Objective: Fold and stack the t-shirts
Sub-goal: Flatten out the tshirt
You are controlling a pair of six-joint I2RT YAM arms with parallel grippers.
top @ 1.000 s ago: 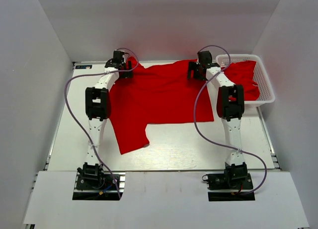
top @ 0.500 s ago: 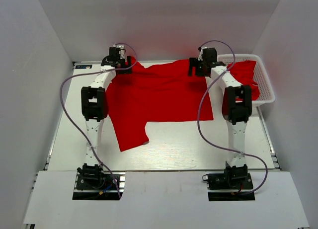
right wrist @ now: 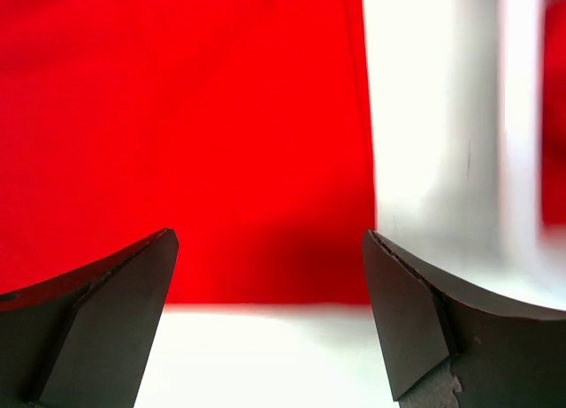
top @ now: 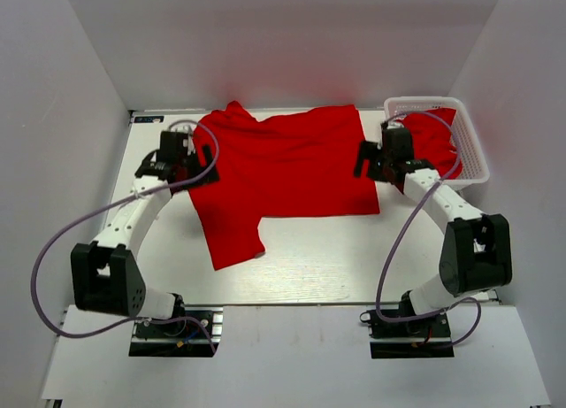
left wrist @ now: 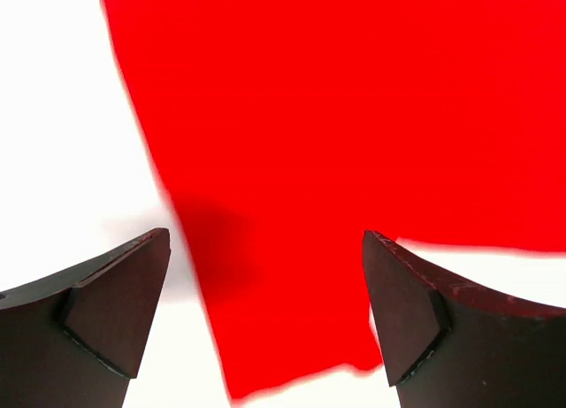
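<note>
My left gripper [left wrist: 265, 249] and right gripper [right wrist: 270, 249] both spread, empty, above the flat red t-shirt [top: 283, 165] edges

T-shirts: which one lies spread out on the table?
The t-shirt between the arms; the other t-shirt sits bunched inside the white basket at right.

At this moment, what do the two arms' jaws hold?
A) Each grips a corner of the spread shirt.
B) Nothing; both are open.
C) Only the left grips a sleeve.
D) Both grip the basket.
B: both wrist views show the jaws wide apart with nothing between them, the red shirt lying on the table beneath.
</note>
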